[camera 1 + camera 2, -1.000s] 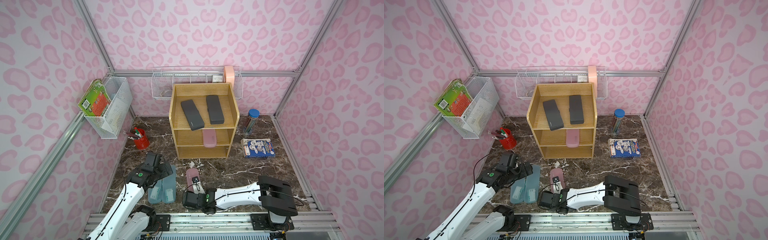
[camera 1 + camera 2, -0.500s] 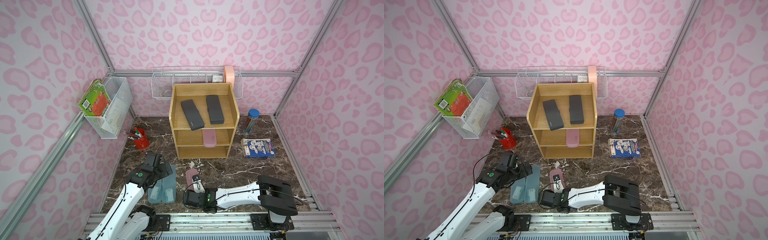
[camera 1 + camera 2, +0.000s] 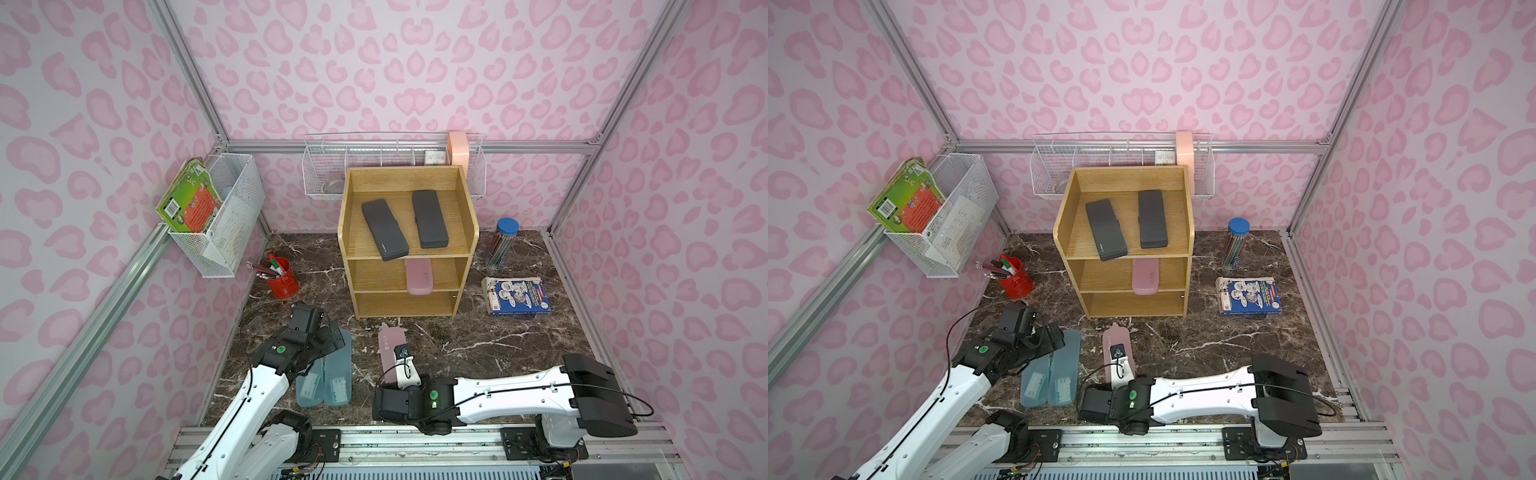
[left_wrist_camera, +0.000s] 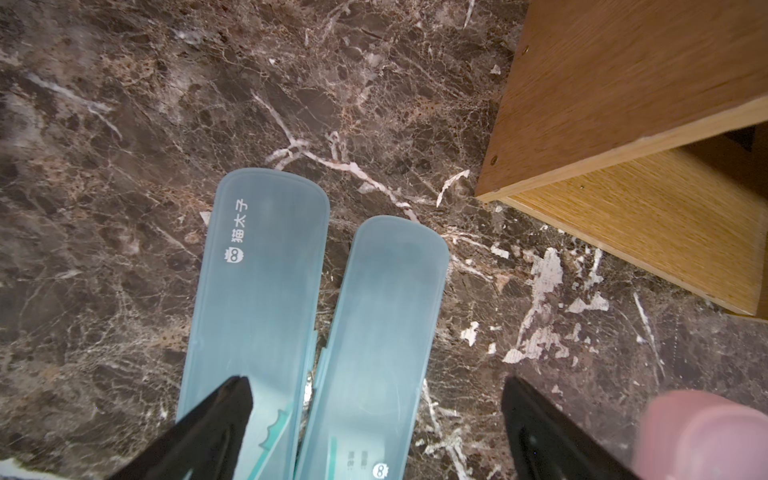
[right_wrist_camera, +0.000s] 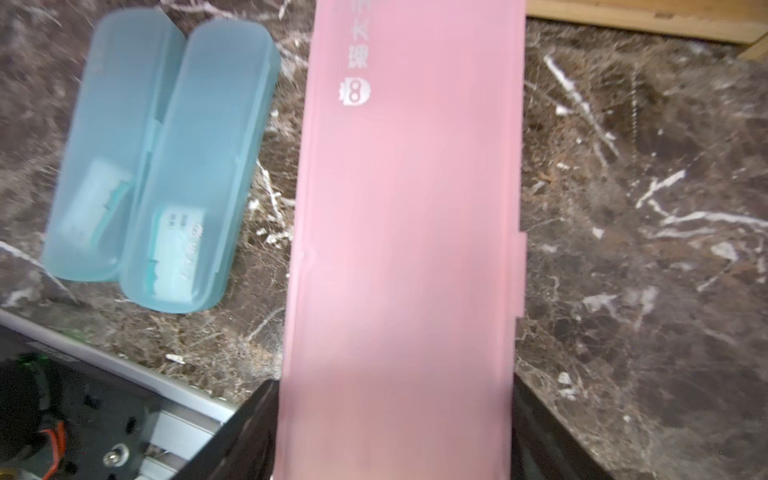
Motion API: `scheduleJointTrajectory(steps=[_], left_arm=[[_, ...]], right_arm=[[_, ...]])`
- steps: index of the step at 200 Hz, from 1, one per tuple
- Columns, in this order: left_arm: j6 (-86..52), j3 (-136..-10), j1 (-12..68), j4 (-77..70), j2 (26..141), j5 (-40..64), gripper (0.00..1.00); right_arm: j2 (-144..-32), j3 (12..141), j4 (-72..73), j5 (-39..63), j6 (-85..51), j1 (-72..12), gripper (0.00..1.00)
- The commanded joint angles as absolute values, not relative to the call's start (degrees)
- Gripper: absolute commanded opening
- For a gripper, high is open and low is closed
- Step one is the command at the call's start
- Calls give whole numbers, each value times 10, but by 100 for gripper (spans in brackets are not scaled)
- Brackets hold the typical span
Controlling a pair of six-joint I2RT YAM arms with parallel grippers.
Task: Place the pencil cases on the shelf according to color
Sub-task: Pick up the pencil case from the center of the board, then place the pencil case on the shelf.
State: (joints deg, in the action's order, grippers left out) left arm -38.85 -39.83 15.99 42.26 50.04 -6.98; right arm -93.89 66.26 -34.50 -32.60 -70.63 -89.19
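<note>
Your right gripper point(image 5: 392, 399) clamps the translucent pink plastic pencil case point(image 5: 407, 208) above the dark marble tabletop point(image 3: 478, 345). The likely next move is a lift onto the middle tier of the light oak three-tier shelf point(image 3: 467, 232), beside its pink twin point(image 3: 419, 276). Your left gripper point(image 4: 376, 386) hovers open over two translucent teal cases point(image 3: 311, 384) point(image 3: 338, 374). Two matte black cases point(image 3: 384, 229) point(image 3: 429, 219) occupy the top tier.

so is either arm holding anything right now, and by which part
The right gripper holds the pink pencil case, jaws across its width at the end nearest the robot. The left gripper is open, holding nothing.
</note>
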Motion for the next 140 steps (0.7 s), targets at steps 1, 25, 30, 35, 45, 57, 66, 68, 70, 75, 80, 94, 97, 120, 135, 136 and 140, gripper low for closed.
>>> scheduleJointTrajectory(steps=[1,25,30,35,45,57,66,68,70,75,80,94,97,120,135,136,140], left_arm=[[-388,-399,160,409,506,-71,99],[-391,-394,160,391,513,-69,99],[-392,-393,160,385,514,-68,99],[-393,-392,160,380,517,-67,99],[-394,-389,160,370,521,-64,99],[-395,-391,160,360,529,-58,99],[-396,-393,159,352,536,-50,99],[-397,-393,159,350,538,-48,99],[-397,-394,159,348,540,-46,99],[-398,-393,159,343,544,-41,99],[-398,-394,159,339,549,-37,99],[-399,-397,159,330,563,-25,99],[-398,-399,159,329,566,-24,99],[-394,-411,160,330,587,-16,99],[-389,-419,160,330,597,-13,99],[-388,-419,159,330,598,-12,99],[-387,-421,159,330,600,-12,99]], right_arm=[[-920,672,-343,-392,-689,-888,66],[-908,679,-281,-379,-615,-848,66],[-909,683,-270,-377,-600,-838,66],[-909,688,-258,-375,-586,-828,66],[-913,699,-233,-370,-551,-806,66],[-925,714,-209,-377,-514,-781,66],[-940,728,-191,-381,-485,-761,67],[-946,732,-189,-380,-480,-755,67],[-951,737,-189,-378,-477,-749,67],[-965,752,-190,-372,-471,-733,67],[-980,768,-191,-366,-465,-719,66],[-1018,817,-186,-349,-442,-685,66],[-1024,825,-183,-345,-437,-679,66],[-1069,887,-177,-312,-413,-649,66],[-1087,921,-181,-300,-403,-639,70],[-1088,923,-181,-300,-403,-639,71],[-1092,930,-183,-296,-402,-638,73]])
